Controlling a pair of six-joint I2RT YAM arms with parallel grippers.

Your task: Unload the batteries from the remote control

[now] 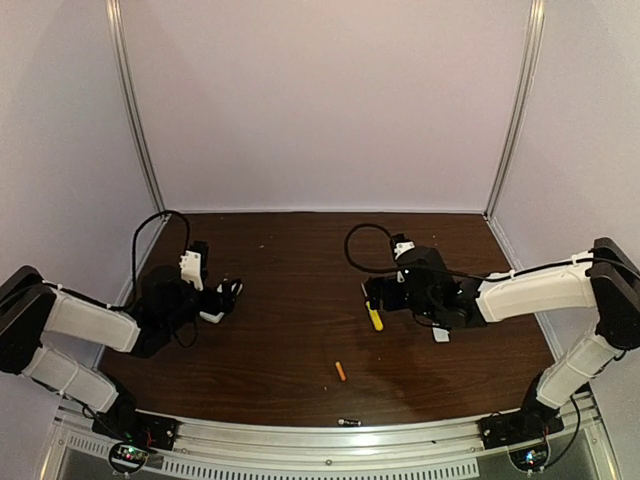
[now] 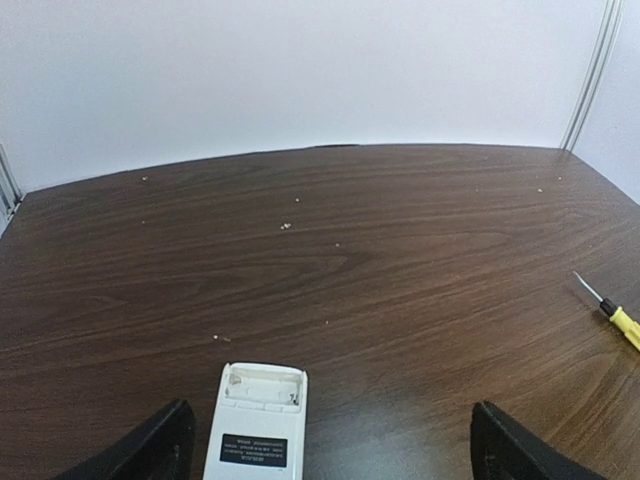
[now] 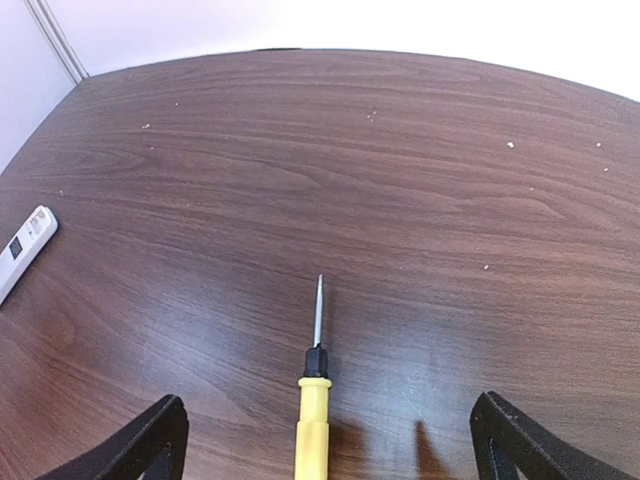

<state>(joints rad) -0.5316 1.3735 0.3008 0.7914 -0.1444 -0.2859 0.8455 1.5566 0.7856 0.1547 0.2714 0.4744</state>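
The white remote control [image 2: 255,430] lies back side up on the table between my left gripper's open fingers, nearer the left finger [image 2: 150,450]. Its battery compartment [image 2: 262,387] is uncovered and looks empty. From above, only the remote's end [image 1: 212,316] shows under my left gripper [image 1: 230,295]. One orange battery [image 1: 341,371] lies loose at the table's front middle. My right gripper [image 3: 330,410] is open and empty, low over the yellow-handled screwdriver [image 3: 314,400], which lies between its fingers.
A small white cover piece [image 1: 441,334] lies under the right forearm. A small dark cylinder [image 1: 348,422] rests on the front metal rail; I cannot tell what it is. The screwdriver [image 2: 612,312] also shows at the right of the left wrist view, and the remote [image 3: 22,245] at the far left of the right wrist view.
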